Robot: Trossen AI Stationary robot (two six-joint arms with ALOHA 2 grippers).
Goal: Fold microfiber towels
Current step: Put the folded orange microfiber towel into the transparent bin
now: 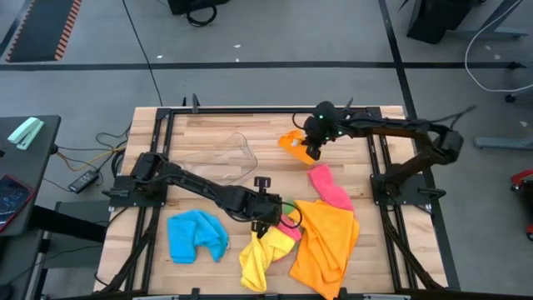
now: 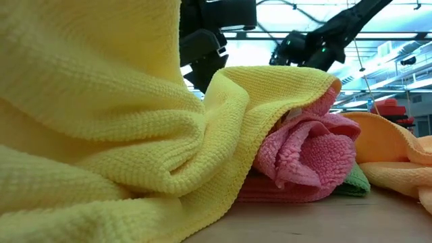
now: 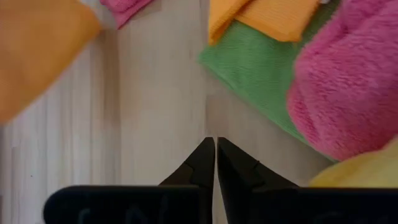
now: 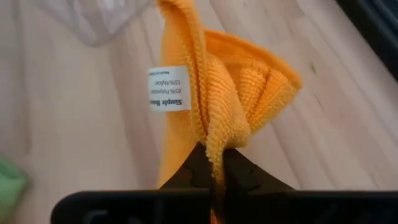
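Wooden table (image 1: pixel 208 125) under the arms, grey floor all round, and towels everywhere. Far side: the right gripper (image 4: pixel 214 163) has its fingers pinched tight on a fold of a small orange towel (image 4: pixel 230 93) (white label showing), just beside the clear plastic tub (image 1: pixel 225 152). Near side: the left gripper (image 3: pixel 216 155) sits with fingers closed and nothing between them, low over bare wood beside the pile of yellow towel (image 1: pixel 260 258), pink towel (image 3: pixel 348 93) and green towel (image 3: pixel 249 62). Big orange towel (image 1: pixel 325 242) lies alongside; blue towel (image 1: pixel 196 235) sits apart, towards the left.
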